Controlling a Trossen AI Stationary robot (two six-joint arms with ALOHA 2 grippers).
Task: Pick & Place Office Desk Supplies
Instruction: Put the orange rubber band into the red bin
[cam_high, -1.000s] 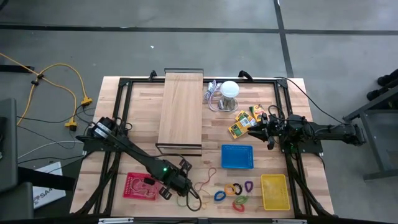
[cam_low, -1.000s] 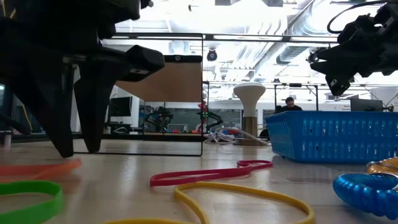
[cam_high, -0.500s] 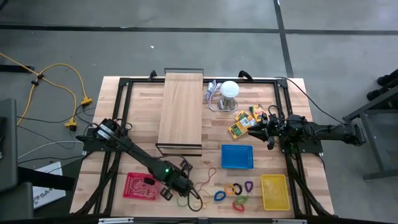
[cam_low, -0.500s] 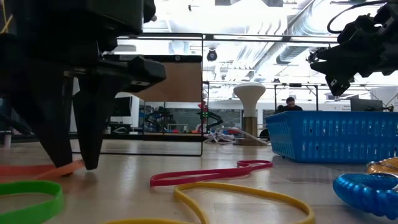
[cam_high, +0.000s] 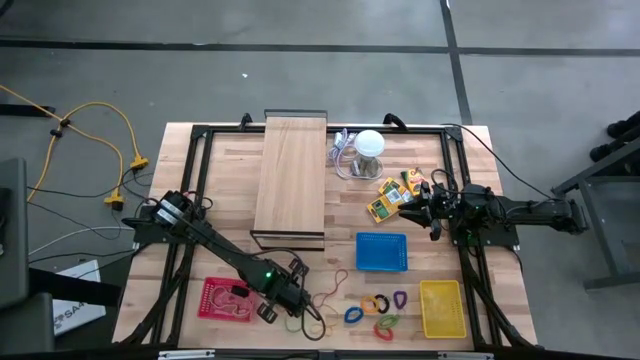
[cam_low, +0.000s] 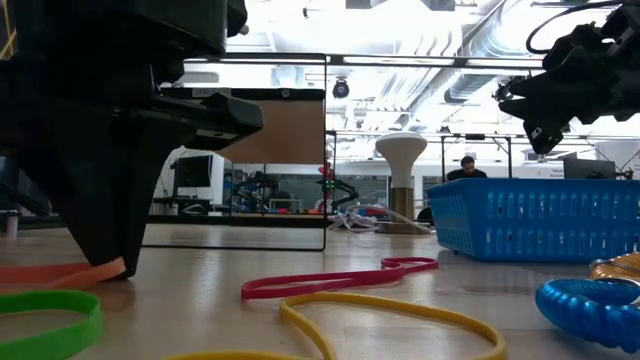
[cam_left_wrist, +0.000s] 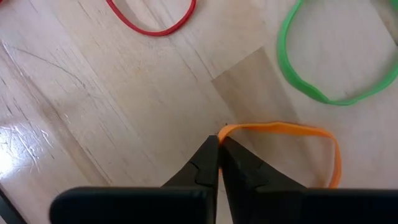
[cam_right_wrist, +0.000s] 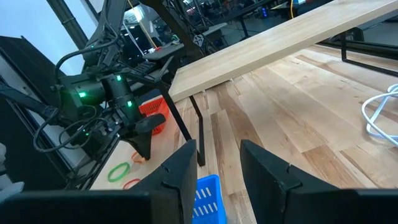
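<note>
My left gripper (cam_left_wrist: 219, 142) stands near the table's near edge (cam_high: 298, 308), pointing steeply down and shut on an orange rubber band (cam_left_wrist: 283, 129) that lies on the wood. A green band (cam_left_wrist: 323, 96) and a red band (cam_left_wrist: 149, 28) lie close by. In the low view the orange band (cam_low: 50, 272) trails from the dark fingers (cam_low: 110, 240). Coloured loop clips (cam_high: 375, 305) lie further right. My right gripper (cam_right_wrist: 217, 163) waits open, level above the table's right side (cam_high: 425, 205), beside the yellow-orange packs (cam_high: 395, 195). My left gripper pinches one end of the orange band's loop (cam_left_wrist: 231, 129) between its two fingertips. The fingers come from above, slanting steeply down, with their tips at the table. The band's other end lies flat and slack on the wood.
A red basket (cam_high: 228, 298) sits left of my left gripper; a blue basket (cam_high: 381, 252) and a yellow basket (cam_high: 441, 308) sit to the right. A long wooden board (cam_high: 292, 175) and a white ball with cable (cam_high: 370, 143) stand at the back.
My left gripper's fingers, open about the orange band's end a second ago, have shut on it while the hand moved down a little. The band still lies on the table. My right arm has kept still.
</note>
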